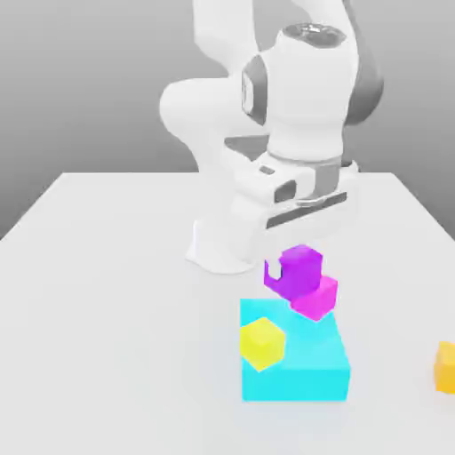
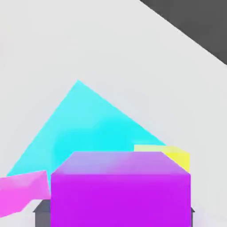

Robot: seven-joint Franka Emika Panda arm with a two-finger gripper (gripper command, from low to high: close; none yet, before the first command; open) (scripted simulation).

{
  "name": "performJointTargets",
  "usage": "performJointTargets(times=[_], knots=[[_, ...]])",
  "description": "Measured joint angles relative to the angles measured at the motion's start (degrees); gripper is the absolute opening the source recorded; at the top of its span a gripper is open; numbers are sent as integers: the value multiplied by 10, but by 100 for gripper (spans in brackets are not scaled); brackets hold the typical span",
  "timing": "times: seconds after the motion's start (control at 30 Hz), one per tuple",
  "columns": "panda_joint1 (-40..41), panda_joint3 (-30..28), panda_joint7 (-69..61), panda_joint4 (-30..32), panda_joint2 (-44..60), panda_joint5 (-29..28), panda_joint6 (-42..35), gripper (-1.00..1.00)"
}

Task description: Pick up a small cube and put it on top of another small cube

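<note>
Exterior view: the violet cube (image 1: 299, 269) hangs just above and slightly off-centre of the magenta-pink cube (image 1: 316, 297), apparently touching or nearly touching its top, carried by the tool (image 1: 286, 275), whose white finger shows at the cube's side. The tool pinches the violet cube, a hold that fits lining it up over its target before release. In the hand view the violet cube (image 2: 120, 188) sits close under the camera, the pink one (image 2: 23, 191) beside it. The pink cube rests at the cyan block's (image 1: 298, 364) far edge; a yellow cube (image 1: 262, 342) stands near, an orange one (image 1: 446, 366) well apart on the counter (image 1: 98, 311). Nothing blocks the descent.
</note>
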State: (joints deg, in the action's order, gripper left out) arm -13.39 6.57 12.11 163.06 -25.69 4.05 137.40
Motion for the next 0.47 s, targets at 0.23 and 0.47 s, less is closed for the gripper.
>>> performJointTargets(times=[0.23, 0.47], knots=[[-86, 2, -127, 75, -53, 16, 22, -100], [-85, 9, -131, 95, 21, 19, 115, 100]])
